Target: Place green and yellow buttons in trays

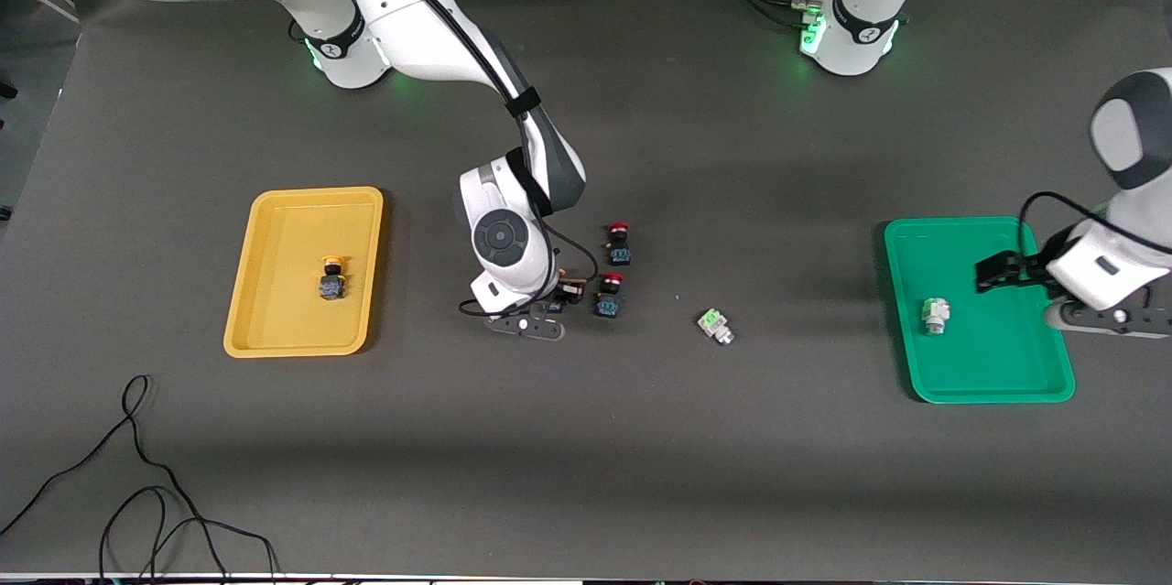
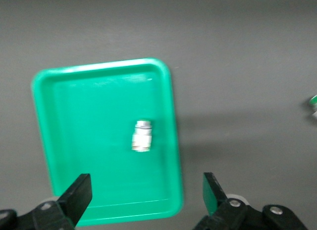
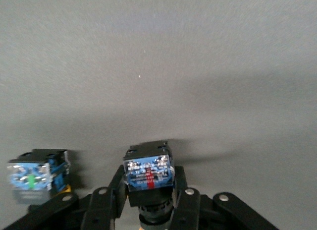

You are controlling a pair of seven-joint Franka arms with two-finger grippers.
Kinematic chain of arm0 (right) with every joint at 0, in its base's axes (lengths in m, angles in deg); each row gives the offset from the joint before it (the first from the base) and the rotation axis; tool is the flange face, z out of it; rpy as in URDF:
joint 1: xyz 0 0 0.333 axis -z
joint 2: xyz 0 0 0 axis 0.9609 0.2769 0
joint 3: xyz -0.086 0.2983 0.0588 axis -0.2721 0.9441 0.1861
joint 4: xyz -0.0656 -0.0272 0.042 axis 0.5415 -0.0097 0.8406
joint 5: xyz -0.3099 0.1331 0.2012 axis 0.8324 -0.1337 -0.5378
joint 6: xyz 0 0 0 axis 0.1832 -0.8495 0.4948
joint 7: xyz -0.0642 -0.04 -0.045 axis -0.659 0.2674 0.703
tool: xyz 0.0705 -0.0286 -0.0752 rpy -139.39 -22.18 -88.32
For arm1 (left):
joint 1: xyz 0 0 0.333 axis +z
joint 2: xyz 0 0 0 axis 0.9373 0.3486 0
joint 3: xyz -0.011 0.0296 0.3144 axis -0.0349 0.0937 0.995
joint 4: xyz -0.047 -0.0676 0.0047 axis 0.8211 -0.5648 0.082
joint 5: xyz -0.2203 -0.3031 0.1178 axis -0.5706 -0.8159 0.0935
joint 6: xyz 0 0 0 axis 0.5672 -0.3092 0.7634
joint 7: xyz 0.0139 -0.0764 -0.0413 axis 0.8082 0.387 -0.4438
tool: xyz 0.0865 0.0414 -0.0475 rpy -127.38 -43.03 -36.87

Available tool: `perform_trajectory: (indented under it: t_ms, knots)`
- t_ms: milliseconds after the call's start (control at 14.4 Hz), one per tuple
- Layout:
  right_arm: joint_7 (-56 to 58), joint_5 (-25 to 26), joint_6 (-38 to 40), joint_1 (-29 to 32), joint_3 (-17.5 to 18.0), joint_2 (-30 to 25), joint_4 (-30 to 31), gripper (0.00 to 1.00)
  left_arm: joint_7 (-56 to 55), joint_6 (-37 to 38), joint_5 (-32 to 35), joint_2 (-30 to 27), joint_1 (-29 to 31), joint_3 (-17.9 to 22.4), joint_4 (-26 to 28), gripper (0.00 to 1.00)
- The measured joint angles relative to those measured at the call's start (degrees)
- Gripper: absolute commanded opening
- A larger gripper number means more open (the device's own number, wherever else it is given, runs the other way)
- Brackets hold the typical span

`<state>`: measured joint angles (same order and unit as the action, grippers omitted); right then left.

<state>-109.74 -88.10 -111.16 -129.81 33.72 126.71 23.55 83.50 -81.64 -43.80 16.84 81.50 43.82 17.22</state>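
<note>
The right end effector point(image 3: 149, 195) is clamping a black-and-blue switch point(image 3: 148, 171) just beside the red-capped switches point(image 1: 611, 292) at mid-table. Its cap is hidden, though it is probably the second yellow button. The yellow tray point(image 1: 275, 329), already holding one yellow button point(image 1: 331, 278), is lying toward the right arm's end of the table. The left end effector point(image 2: 146, 183) is hanging with fingers apart over the green tray point(image 1: 998, 379), which is holding one green button point(image 1: 934, 315). The other green button point(image 1: 715, 326) is lying loose on the table point(image 1: 586, 475).
</note>
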Motion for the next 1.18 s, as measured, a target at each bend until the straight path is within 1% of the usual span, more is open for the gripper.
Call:
perform_trajectory:
  t_ms: [70, 209, 279, 418, 627, 766, 836, 906, 1045, 1184]
  knots:
    - [0.0, 0.0, 3.0, 0.0, -1.3, -1.5, -0.4, 0.00, -5.2, 0.0, -0.1, 0.3, -1.7, -1.0, 0.0, 1.00]
    - [0.7, 0.0, 11.4, 0.0, -5.1, -6.0, -1.1, 0.00, -16.0, -0.4, -0.2, 0.9, -6.6, -2.5, 0.0, 1.00]
    - [1.4, 0.0, 16.7, 0.1, -7.5, -8.9, -1.3, 0.00, -21.4, -1.2, -0.2, 1.3, -9.6, -2.8, 0.0, 1.00]
    - [4.8, 0.3, 27.4, 0.2, -13.8, -15.2, -1.5, 0.00, -31.7, -2.7, -0.2, 2.2, -15.8, -3.1, 0.0, 1.00]
    - [17.6, 3.1, 39.3, 0.7, -24.7, -22.2, -1.1, 0.00, -44.5, -6.2, 0.3, 4.1, -23.5, -3.2, 0.0, 1.00]
    - [29.7, 5.1, 43.6, 1.6, -31.6, -23.9, -0.2, 0.00, -49.9, -9.6, 2.3, 6.6, -25.9, -3.1, 0.1, 1.00]
    - [36.4, 5.5, 44.6, 2.9, -34.1, -23.9, 0.6, 0.00, -51.8, -11.4, 3.7, 8.3, -26.3, -3.1, 0.2, 1.00]
    - [42.8, 5.8, 44.8, 5.2, -35.3, -23.8, 1.8, 0.00, -53.2, -13.2, 4.8, 10.4, -26.4, -3.0, 0.2, 1.00]
    - [52.6, 6.0, 44.1, 10.7, -35.5, -22.5, 3.9, 0.00, -55.5, -16.8, 5.9, 14.5, -26.4, -2.7, 0.1, 1.00]
    - [58.5, 6.0, 40.6, 13.3, -35.4, -20.3, 6.3, 0.00, -59.6, -20.5, 8.7, 18.4, -26.8, -2.7, 0.0, 1.00]
